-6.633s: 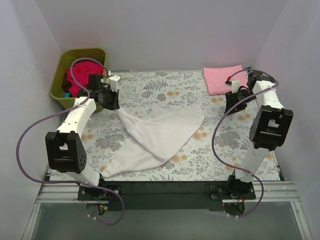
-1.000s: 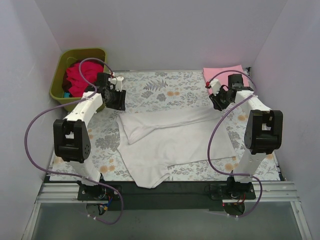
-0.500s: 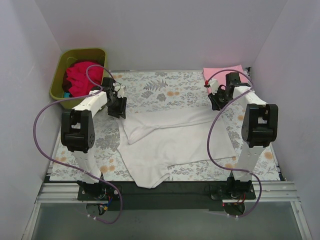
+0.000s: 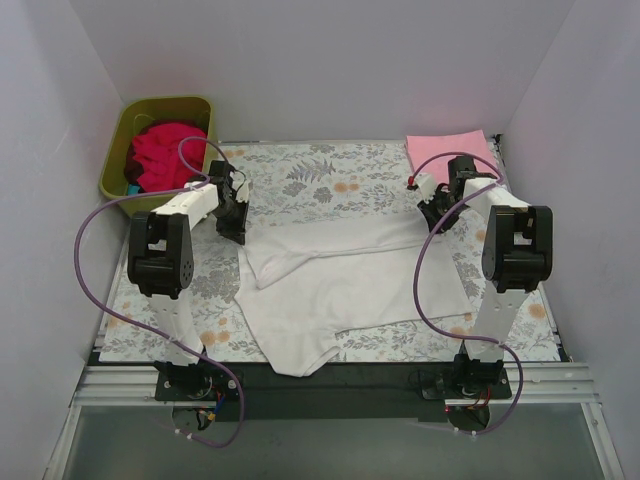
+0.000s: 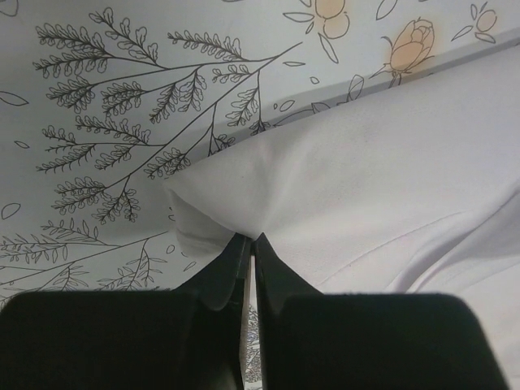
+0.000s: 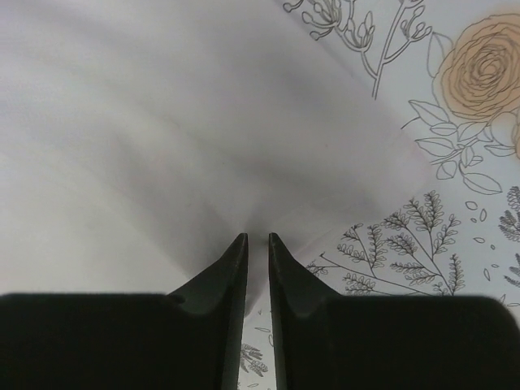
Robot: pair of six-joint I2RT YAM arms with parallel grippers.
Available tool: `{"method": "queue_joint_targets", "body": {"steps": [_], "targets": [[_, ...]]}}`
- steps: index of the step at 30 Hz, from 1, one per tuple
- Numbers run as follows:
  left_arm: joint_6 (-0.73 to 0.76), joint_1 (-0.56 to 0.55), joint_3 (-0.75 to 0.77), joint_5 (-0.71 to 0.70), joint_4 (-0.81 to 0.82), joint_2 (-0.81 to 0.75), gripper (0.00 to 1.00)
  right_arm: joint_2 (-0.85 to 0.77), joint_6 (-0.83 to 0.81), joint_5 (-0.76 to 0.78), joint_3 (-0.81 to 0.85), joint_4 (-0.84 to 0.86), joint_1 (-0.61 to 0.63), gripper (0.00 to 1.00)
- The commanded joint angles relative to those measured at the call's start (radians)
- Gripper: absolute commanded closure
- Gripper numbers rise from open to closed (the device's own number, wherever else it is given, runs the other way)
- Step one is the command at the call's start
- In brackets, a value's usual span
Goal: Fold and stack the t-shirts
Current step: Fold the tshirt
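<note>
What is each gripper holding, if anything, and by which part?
Neither holds anything: left gripper is at the white t-shirt's far left corner, right gripper near its far right corner.

The left gripper (image 5: 250, 237) and right gripper (image 6: 257, 237) are now at the far corners of the white t-shirt (image 4: 340, 285).

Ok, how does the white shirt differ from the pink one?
The white shirt lies in the middle, spread open and rumpled; the pink shirt sits folded at the far right corner. The left pincer and right pincer are at the white shirt; the pink shirt is untouched. Both are plain.
</note>
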Motion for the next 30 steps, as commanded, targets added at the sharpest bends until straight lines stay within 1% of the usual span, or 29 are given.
{"method": "queue_joint_targets", "body": {"steps": [1, 7, 9, 15, 22, 23, 25, 27, 29, 30], "targets": [[0.003, -0.002, 0.027, -0.009, -0.012, -0.027, 1.0, -0.06, -0.043, -0.013, 0.003, -0.072, -0.002, 0.78], [0.008, -0.002, 0.012, -0.002, -0.012, -0.035, 1.0, -0.062, -0.094, 0.01, 0.001, -0.14, -0.002, 0.76], [0.011, -0.002, 0.009, -0.002, -0.012, -0.037, 1.0, -0.059, -0.103, 0.018, 0.01, -0.152, -0.047, 0.75], [0.02, -0.002, 0.009, -0.01, -0.012, -0.035, 1.0, -0.047, -0.12, 0.044, 0.058, -0.187, -0.085, 0.7], [0.023, -0.002, 0.044, 0.002, -0.04, -0.023, 1.0, -0.097, -0.085, -0.06, 0.056, -0.229, -0.061, 0.59], [0.023, -0.002, 0.053, 0.01, -0.046, -0.023, 0.92, -0.105, -0.082, -0.06, 0.052, -0.23, -0.046, 0.58], [0.028, 0.0, 0.079, 0.036, -0.072, -0.043, 0.8, -0.112, -0.08, -0.059, 0.039, -0.23, -0.035, 0.53], [0.048, 0.003, 0.081, 0.099, -0.08, -0.078, 0.67, -0.116, -0.086, -0.051, 0.029, -0.23, -0.024, 0.51], [0.091, 0.003, 0.07, 0.145, -0.092, -0.147, 0.63, -0.12, -0.102, -0.046, 0.021, -0.229, -0.018, 0.51], [0.111, 0.003, 0.067, 0.192, -0.098, -0.167, 0.61, -0.122, -0.109, -0.039, 0.013, -0.227, -0.015, 0.51]]}}
